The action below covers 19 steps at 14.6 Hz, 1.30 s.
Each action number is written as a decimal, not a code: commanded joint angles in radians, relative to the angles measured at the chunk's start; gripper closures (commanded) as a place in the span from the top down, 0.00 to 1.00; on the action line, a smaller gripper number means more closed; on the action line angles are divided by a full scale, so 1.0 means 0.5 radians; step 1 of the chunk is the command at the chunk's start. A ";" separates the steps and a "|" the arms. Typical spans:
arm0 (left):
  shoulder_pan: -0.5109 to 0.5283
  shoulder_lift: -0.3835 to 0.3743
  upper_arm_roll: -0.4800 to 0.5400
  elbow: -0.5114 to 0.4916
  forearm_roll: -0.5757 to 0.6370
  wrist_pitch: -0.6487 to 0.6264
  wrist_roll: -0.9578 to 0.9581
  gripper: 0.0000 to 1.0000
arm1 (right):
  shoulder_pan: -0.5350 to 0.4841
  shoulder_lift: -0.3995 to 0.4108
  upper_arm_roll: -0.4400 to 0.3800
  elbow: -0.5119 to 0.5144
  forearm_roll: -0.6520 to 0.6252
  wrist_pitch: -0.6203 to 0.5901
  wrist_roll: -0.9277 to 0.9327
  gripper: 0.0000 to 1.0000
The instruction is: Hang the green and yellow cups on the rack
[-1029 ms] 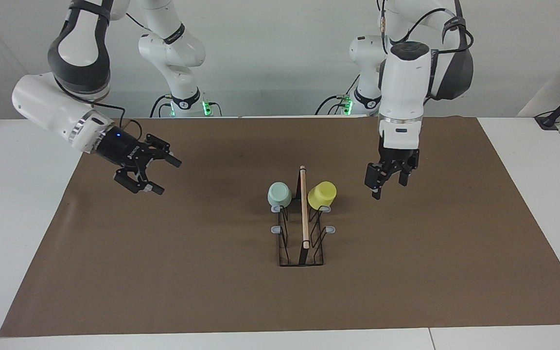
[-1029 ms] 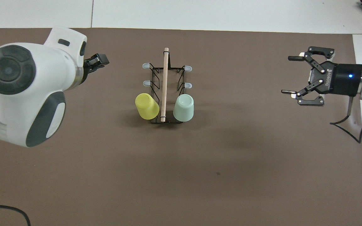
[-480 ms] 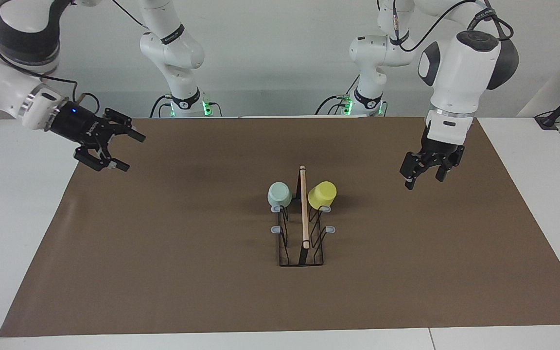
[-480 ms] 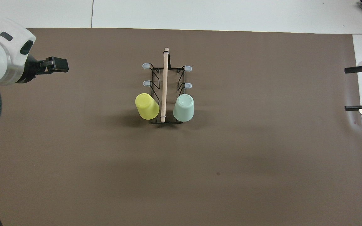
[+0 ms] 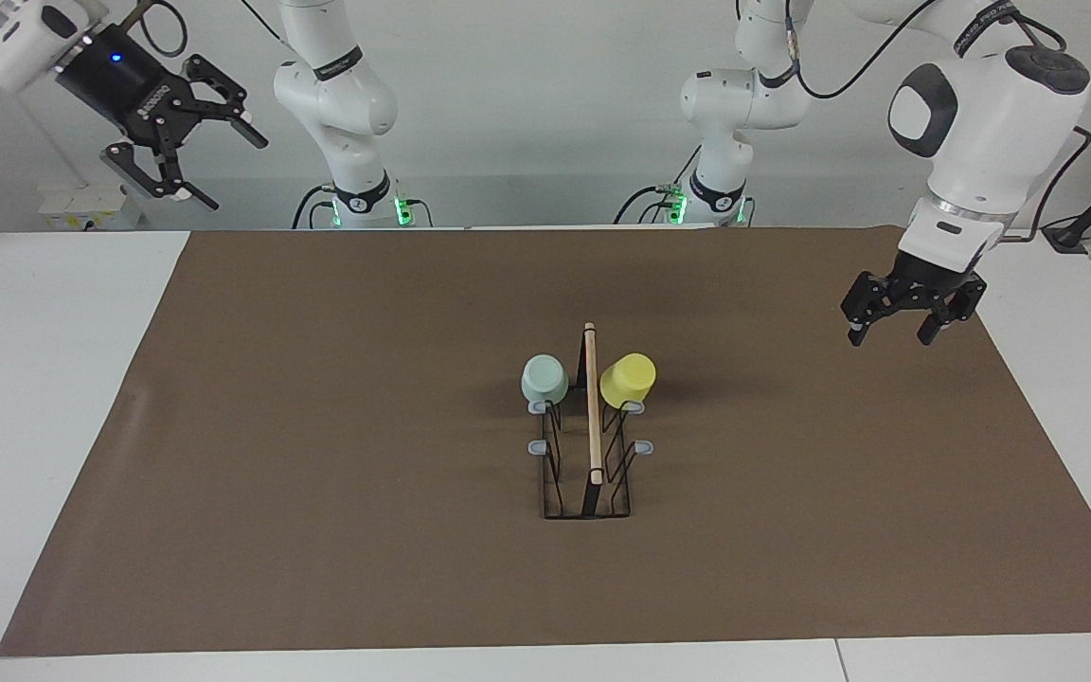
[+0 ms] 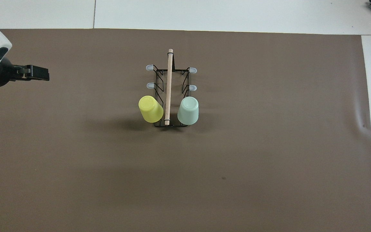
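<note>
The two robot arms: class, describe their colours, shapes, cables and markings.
Both arms are glossy white rounded segments with dark grey joint covers and black cables looped outside. Green lights glow at both bases. The right tool is a black cylinder with white lettering and a blue light, ending in black linked fingers. The left tool is black too.

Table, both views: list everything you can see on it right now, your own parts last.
green cup: one, pale mint, upside down on a rack prong at the rack's end nearest the robots, on the right arm's side.
yellow cup: one, bright yellow, upside down on the matching prong on the left arm's side.
rack: one, black wire with a wooden rod, mid-mat; four grey-tipped prongs bare.
mat: one, brown, covering the white table.
left claw: open, empty, over the mat's edge at its own end.
right claw: open, empty, raised high at its own end.
</note>
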 commanded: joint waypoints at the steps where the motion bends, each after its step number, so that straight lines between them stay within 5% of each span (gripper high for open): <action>1: -0.005 -0.007 0.047 0.017 -0.041 -0.087 0.200 1.00 | -0.011 -0.013 0.211 0.030 -0.202 0.001 0.389 1.00; 6: -0.005 -0.010 0.115 -0.023 -0.121 -0.124 0.430 1.00 | 0.005 -0.187 0.513 -0.160 -0.571 0.010 1.168 1.00; 15: -0.002 -0.065 0.149 -0.155 -0.121 -0.118 0.617 1.00 | -0.014 -0.348 0.488 -0.945 -0.755 0.503 1.679 1.00; 19: -0.002 -0.065 0.149 -0.155 -0.121 -0.133 0.593 1.00 | -0.014 -0.305 0.488 -1.062 -0.840 0.731 1.682 1.00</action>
